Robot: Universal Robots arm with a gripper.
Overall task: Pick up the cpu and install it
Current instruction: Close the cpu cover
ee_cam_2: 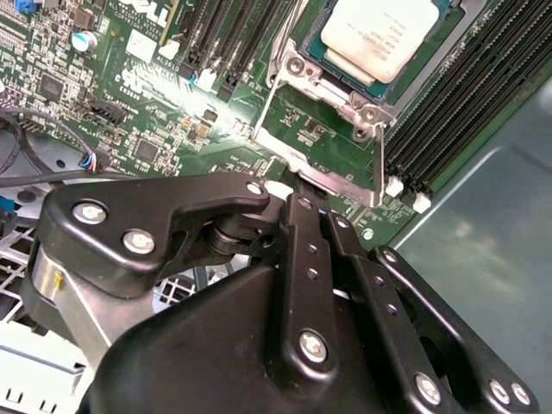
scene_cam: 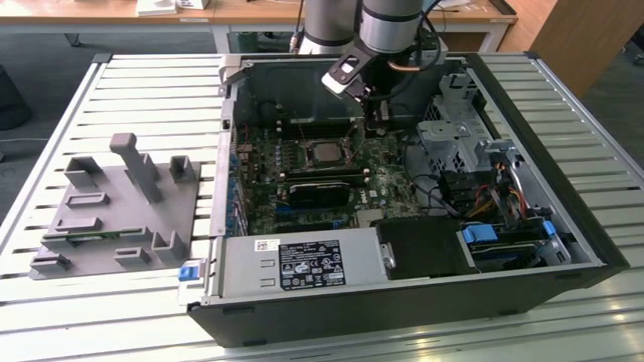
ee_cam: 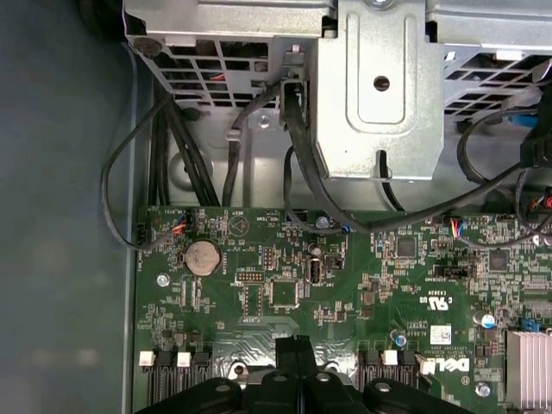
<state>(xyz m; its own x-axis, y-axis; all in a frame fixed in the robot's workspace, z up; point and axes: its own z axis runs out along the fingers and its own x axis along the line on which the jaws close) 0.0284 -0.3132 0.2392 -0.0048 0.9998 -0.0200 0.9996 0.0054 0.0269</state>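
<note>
The cpu (ee_cam_2: 379, 34) lies flat in its socket, its silvery top matte and smooth, with a pale rim. Around it is the frame (ee_cam_2: 366, 114), of bright stamped steel with thin, hard edges. My gripper (ee_cam_2: 297, 197) is just beside the frame's edge, fingers pressed together and holding nothing. I judge I should touch only the steel, slowly, never the chip. The green board (ee_cam: 285, 259) around is dense with small fragile parts.

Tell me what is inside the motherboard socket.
The cpu lies in the socket, silvery top facing up, with the metal frame around it. The chip covers the socket's contacts and its own underside, so those cannot be seen.
</note>
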